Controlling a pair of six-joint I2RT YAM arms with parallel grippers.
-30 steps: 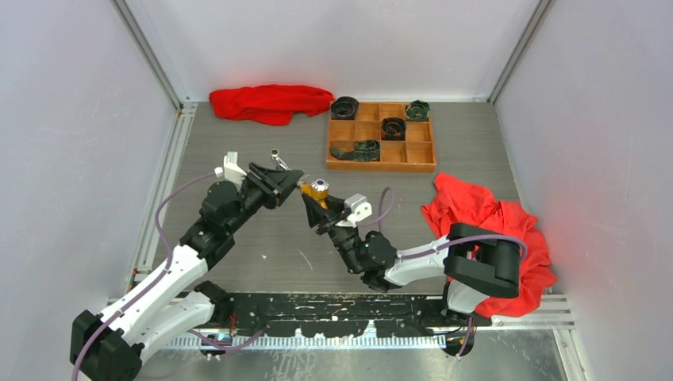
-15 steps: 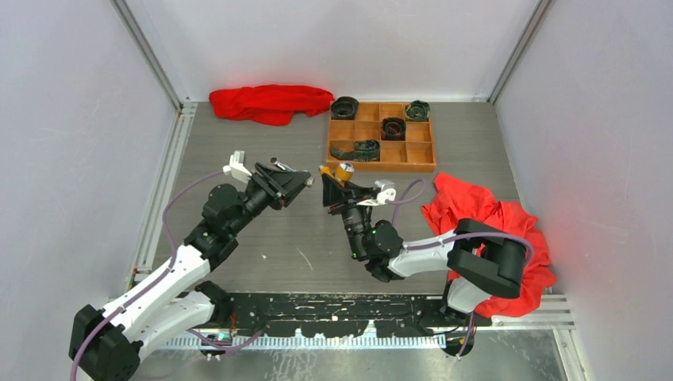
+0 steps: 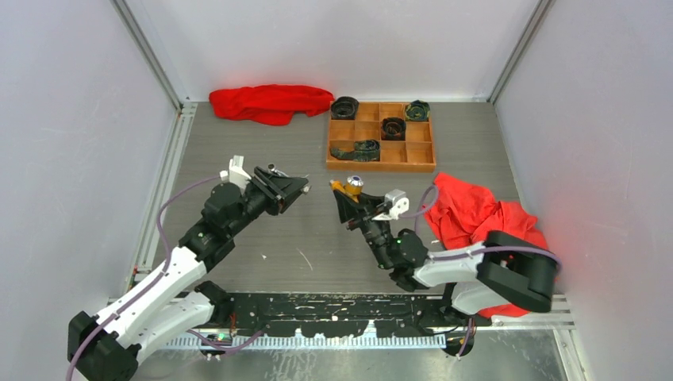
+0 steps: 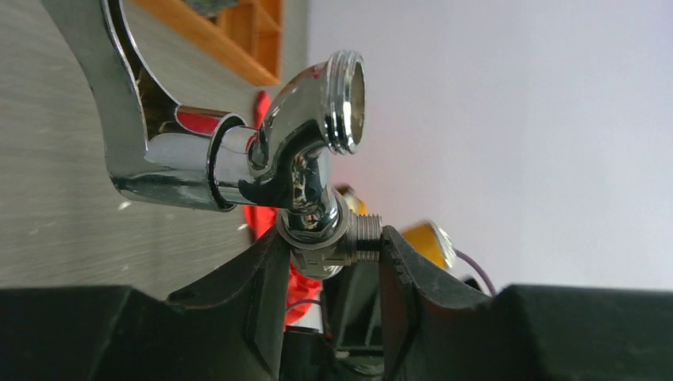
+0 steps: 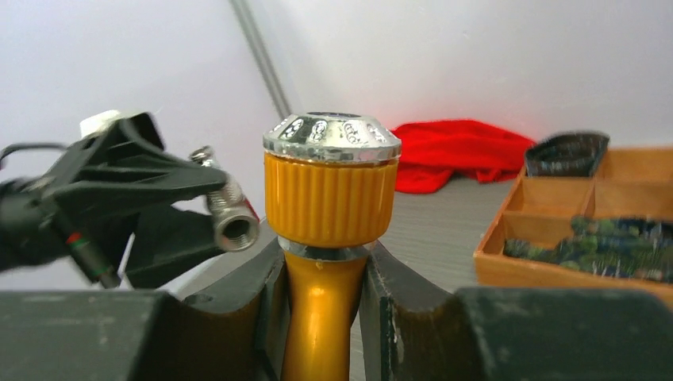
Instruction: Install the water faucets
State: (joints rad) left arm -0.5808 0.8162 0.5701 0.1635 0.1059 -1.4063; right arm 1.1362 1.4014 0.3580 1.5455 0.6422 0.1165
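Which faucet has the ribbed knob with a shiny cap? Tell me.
The orange-yellow faucet, gripped by the right hand. The silver faucet in the left hand is all chrome, with a curved handle and threaded ends.

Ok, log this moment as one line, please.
left tool: shut on silver faucet | right tool: shut on orange faucet | state: apart, not joined

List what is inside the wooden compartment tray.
The tray holds four dark items: back-left roll, back-right roll, centre roll, and a flatter front-left piece. Remaining cells look bare; anything under the rolls is hidden.
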